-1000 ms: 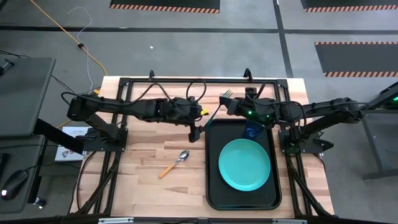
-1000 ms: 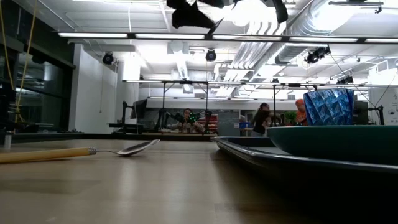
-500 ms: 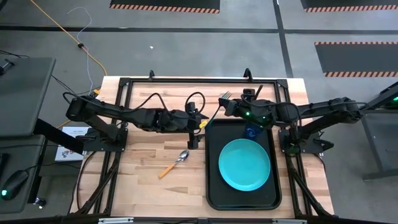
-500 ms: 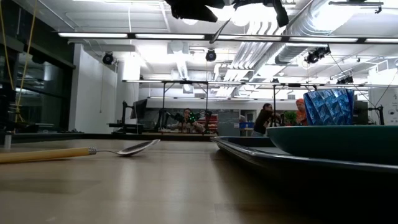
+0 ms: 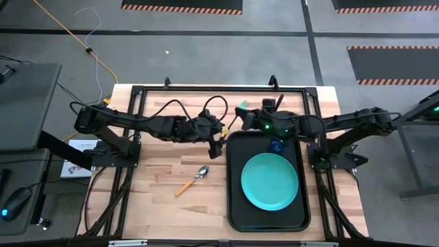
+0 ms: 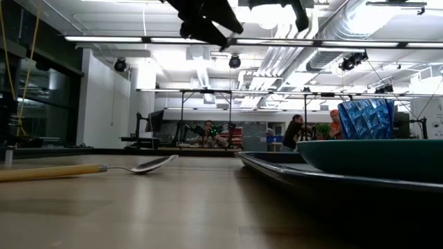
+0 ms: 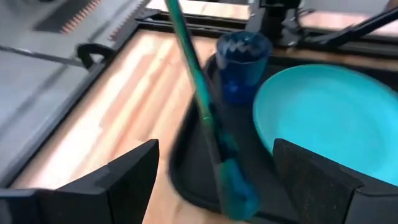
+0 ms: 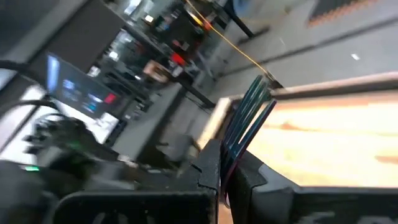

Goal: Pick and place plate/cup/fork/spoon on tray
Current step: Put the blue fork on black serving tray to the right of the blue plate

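- The right gripper point(image 5: 241, 118) hangs above the far left corner of the tray point(image 5: 234, 206), pinched shut on the fork point(image 7: 202, 106); the right wrist view shows the head end clamped between its fingers.
- The left gripper point(image 5: 221, 145) is just beside it with its fingers spread wide, the fork's teal handle running between them, touched by neither.
- The plate point(image 5: 269, 181) and cup point(image 5: 278, 145) are on the tray; the spoon point(image 5: 193, 180) lies on the table point(image 5: 158, 199), well apart.
- Risk, as I judge it: the two grippers are crowded together, so a handover could fumble and drop the fork onto the wood.
- A swinging fork could also tip the cup close by.
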Robot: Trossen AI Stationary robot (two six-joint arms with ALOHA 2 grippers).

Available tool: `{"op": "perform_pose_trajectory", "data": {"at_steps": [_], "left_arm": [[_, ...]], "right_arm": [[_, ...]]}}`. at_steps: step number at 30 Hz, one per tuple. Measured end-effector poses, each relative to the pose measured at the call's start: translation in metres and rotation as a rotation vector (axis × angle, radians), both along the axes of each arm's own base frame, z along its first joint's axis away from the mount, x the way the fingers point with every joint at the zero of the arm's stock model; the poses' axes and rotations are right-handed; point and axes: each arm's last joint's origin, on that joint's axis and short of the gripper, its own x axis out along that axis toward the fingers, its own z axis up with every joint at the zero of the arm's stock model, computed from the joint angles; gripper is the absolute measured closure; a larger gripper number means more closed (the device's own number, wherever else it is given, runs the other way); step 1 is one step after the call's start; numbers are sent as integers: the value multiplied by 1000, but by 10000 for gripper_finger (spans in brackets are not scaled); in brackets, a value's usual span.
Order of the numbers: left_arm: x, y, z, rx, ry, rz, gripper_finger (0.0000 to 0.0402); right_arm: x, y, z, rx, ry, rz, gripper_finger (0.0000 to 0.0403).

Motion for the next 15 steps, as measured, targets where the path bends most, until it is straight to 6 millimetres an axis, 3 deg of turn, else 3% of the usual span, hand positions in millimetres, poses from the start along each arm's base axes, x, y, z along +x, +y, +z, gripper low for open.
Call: {"op": "perform_pose_trajectory", "data": {"at_steps": [8, 15], "left_arm": [[3, 2, -3, -135, -32, 41, 109], [2, 2, -2, -70, -45, 135, 200]], "right_arm": [[1, 0, 5, -74, -14, 2, 403], [0, -1, 5, -69, -17, -50, 403]]}}
